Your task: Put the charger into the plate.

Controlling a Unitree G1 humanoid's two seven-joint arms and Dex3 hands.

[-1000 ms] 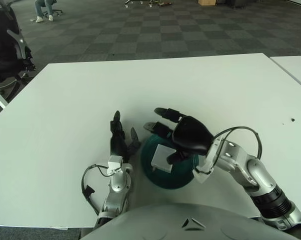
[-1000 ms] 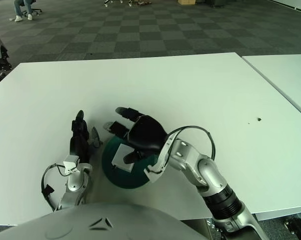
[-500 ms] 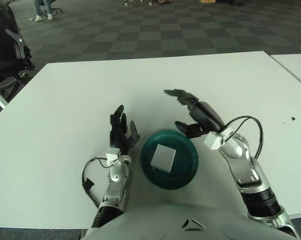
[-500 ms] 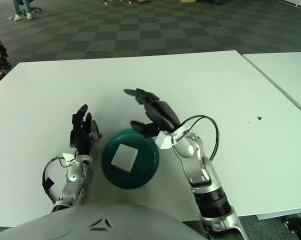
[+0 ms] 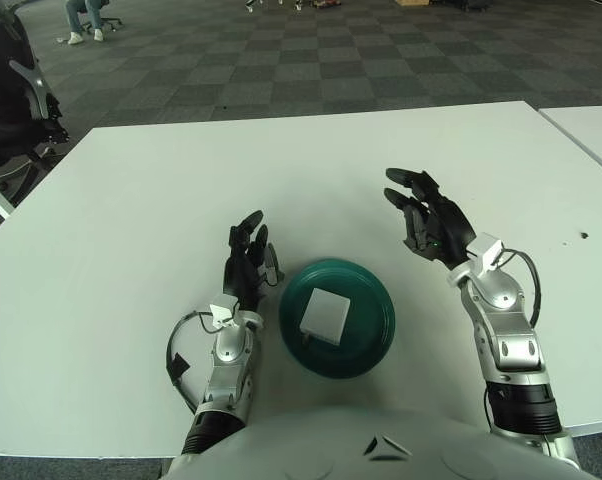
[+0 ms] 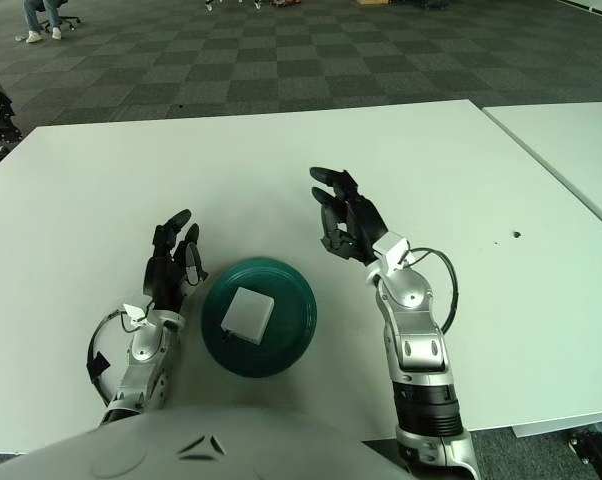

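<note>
White square charger block [image 5: 325, 314] sits in the round dark-green plate [image 5: 366, 340], roughly centred, slightly left. Plate is on the white table [image 5: 121, 220], near its front edge. Left hand [image 5: 247, 262] just left of the plate, fingers spread, holding nothing. Right hand [image 5: 430, 221] to the plate's right and further back, apart from it, raised, fingers loosely spread. Second white table [image 5: 591, 135] at far right.

Right hand [image 5: 431, 222] now clear of plate [image 5: 366, 345].
</note>
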